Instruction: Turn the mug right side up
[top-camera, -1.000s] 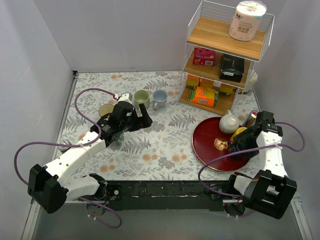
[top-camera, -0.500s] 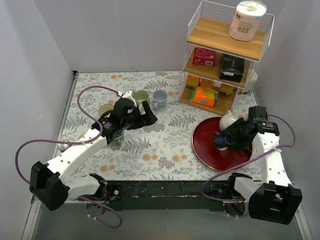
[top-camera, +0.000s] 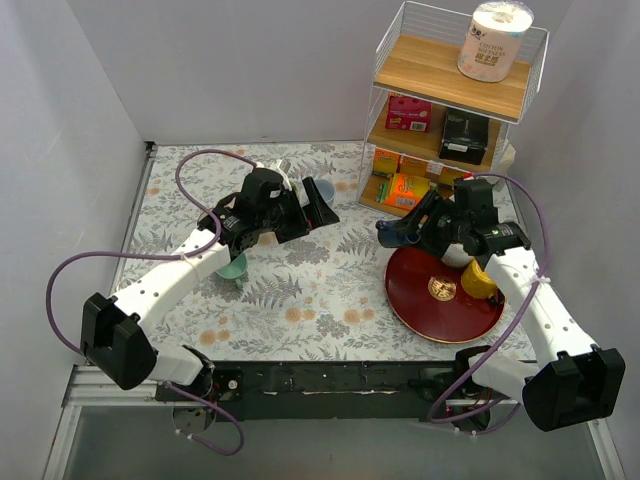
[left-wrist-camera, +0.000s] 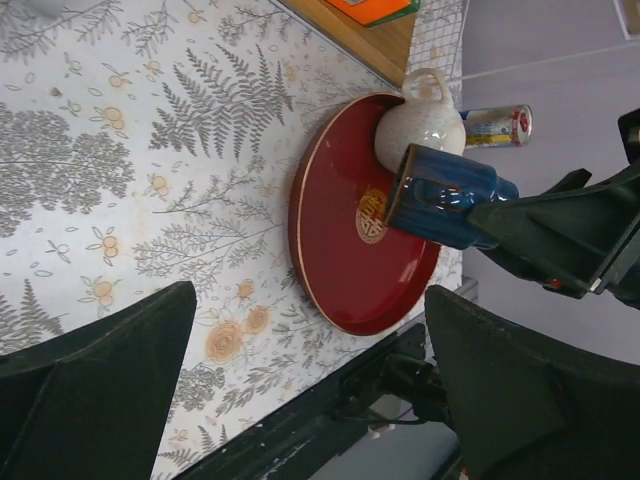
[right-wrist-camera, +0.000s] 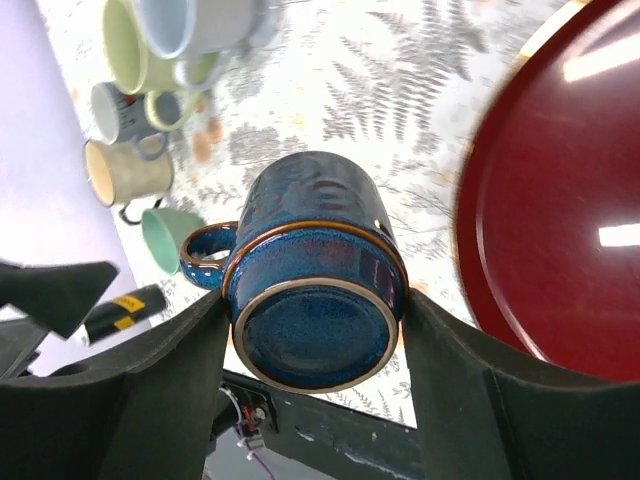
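Note:
The dark blue mug (right-wrist-camera: 315, 290) is clamped between my right gripper's (right-wrist-camera: 312, 310) fingers. It is held in the air and tipped on its side, with its base toward the wrist camera and its handle (right-wrist-camera: 205, 255) to the left. In the top view the mug (top-camera: 393, 232) hangs over the table just left of the red tray (top-camera: 440, 305). It also shows in the left wrist view (left-wrist-camera: 445, 195). My left gripper (top-camera: 318, 200) is raised above the back middle of the table. It is open and empty (left-wrist-camera: 310, 295).
A white teapot (top-camera: 458, 250) and a yellow object (top-camera: 478, 280) sit on the red tray. A wire shelf rack (top-camera: 450, 110) stands at the back right. Several mugs (right-wrist-camera: 125, 45) cluster at the back left, including a mint one (top-camera: 233, 265).
My right gripper has lifted the blue mug off the tray and carried it up and left, tipping it. My left arm has risen and swung right.

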